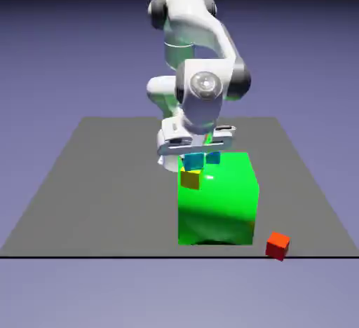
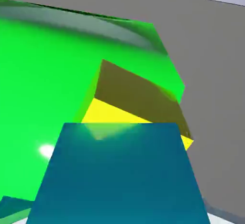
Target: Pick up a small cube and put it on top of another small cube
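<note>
The small cyan cube (image 1: 193, 162) sits askew on top of the small yellow cube (image 1: 190, 179), above the left part of the big green block (image 1: 221, 207). My gripper (image 1: 194, 160) hangs straight over it, its fingers down either side of the cyan cube. In the hand view the cyan cube (image 2: 119, 175) fills the lower half and hides both fingertips. Past it shows the yellow cube (image 2: 115, 115) with its dark shaded side, resting on the green block (image 2: 43, 74). Whether the fingers still press the cube does not show.
A second small teal-blue cube (image 1: 212, 157) lies on the green block just to the exterior view's right of the gripper. A red cube (image 1: 278, 244) stands on the grey table (image 1: 91, 179) near its front edge, at the exterior view's right.
</note>
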Motion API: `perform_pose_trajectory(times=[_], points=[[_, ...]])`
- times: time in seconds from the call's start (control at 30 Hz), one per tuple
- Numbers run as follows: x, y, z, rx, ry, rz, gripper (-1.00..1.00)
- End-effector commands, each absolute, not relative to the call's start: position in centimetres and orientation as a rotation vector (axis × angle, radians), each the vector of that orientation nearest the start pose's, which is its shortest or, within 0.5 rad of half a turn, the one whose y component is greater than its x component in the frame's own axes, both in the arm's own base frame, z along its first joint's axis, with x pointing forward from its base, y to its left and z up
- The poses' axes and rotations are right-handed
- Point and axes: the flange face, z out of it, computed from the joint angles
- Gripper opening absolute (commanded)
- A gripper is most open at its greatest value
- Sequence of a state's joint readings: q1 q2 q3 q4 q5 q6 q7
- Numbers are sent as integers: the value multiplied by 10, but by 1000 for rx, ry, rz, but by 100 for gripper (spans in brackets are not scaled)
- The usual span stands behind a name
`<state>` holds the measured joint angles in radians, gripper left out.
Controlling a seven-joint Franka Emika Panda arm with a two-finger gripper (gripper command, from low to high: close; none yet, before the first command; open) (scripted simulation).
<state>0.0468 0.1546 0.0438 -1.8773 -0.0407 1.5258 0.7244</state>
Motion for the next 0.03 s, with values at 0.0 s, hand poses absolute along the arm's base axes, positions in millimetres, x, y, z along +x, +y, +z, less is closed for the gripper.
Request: perform_pose_trajectory(times=[0.0], points=[[539, 44, 410, -3126, 1008, 757, 100]])
